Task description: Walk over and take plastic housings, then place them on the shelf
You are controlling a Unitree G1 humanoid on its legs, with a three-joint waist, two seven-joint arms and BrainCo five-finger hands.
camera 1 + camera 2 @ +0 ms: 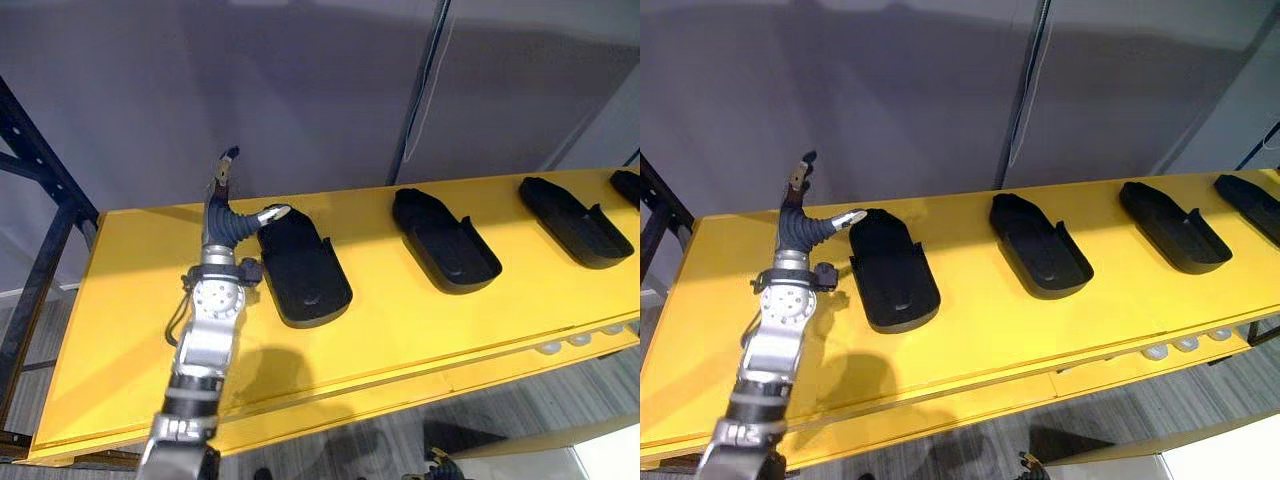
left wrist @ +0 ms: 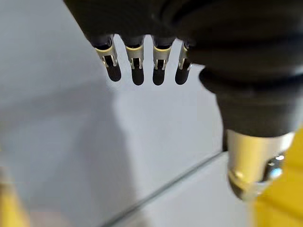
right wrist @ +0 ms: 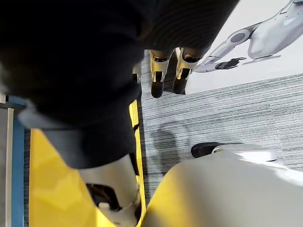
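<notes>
The left hand [image 1: 222,220] was over the flat yellow shelf [image 1: 130,300], fingers straight and wide, empty. Its thumb was by a black plastic housing [image 1: 302,272] lying there. The right hand [image 3: 163,71] hung loose, holding nothing.

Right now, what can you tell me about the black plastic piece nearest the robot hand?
That housing is a matte black, plastic-looking shell, long, with a rounded near end and raised walls toward the far end, hollow side up. It lies flat on the yellow shelf, leftmost in a row, apart from the next housing. The left robot hand stands beside it, fingers straight; its thumb tip reaches the far left corner, though contact is unclear.
</notes>
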